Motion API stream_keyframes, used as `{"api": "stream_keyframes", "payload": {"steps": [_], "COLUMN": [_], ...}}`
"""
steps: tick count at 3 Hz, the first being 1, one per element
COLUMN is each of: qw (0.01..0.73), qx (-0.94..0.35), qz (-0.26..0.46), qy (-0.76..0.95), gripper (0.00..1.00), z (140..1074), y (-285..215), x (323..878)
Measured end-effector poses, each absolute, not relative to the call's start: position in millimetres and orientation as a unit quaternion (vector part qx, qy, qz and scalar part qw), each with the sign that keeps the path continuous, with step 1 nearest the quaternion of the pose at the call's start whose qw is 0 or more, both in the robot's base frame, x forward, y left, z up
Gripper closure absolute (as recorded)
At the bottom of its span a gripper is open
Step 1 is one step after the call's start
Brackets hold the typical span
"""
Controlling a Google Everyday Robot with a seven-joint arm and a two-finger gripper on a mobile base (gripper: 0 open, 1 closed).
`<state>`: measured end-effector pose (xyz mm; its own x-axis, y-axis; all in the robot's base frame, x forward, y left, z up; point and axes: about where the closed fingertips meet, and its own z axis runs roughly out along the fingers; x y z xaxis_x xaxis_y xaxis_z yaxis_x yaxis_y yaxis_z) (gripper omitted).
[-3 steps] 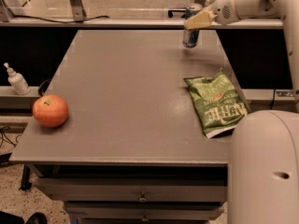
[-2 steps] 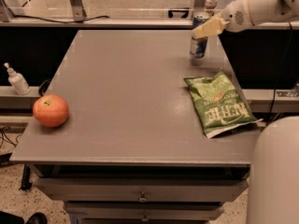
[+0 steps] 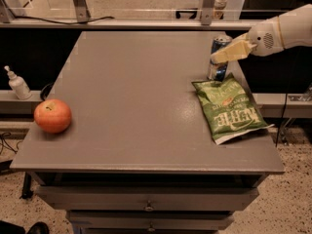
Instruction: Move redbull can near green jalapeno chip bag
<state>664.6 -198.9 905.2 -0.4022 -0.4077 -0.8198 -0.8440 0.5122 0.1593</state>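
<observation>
The gripper (image 3: 229,53) is clasping the upper body of the redbull can (image 3: 216,70), upright at the far edge of the green jalapeno chip bag (image 3: 229,108), likely a light, rigid, slippery cylinder best squeezed gently mid-height.

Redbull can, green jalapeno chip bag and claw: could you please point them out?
redbull can (image 3: 216,72): camera view, lower blue body.
green jalapeno chip bag (image 3: 233,112): camera view, white lettering.
claw (image 3: 219,56): camera view, tip at the can.
</observation>
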Motion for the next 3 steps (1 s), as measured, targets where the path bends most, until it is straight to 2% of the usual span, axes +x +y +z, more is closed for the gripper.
{"api": "stream_keyframes", "payload": {"steps": [1, 3], "qw": [0.366, 0.362], "qx": [-0.402, -0.401], "qz": [0.309, 0.319], "qy": [0.781, 0.779], "gripper": [0.81, 0.35], "z": [901, 898], "y": [-198, -196], "x": [636, 621]}}
